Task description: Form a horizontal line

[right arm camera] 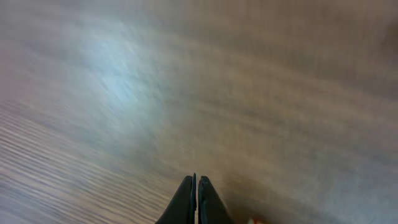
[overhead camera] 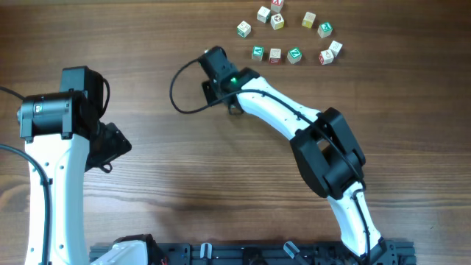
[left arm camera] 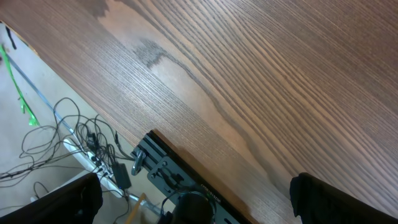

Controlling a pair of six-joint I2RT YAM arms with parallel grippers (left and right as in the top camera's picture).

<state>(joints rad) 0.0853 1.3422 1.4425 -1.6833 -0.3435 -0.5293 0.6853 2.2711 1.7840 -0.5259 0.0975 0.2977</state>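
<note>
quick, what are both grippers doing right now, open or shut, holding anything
Left gripper: open wide, holding nothing.
Right gripper: shut tight, nothing seen held in it.

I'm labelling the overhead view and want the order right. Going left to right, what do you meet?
In order: left arm → right gripper → horizontal line of three cubes → pair of cubes. The scattered cubes above overlap the line, so they are left out.
</note>
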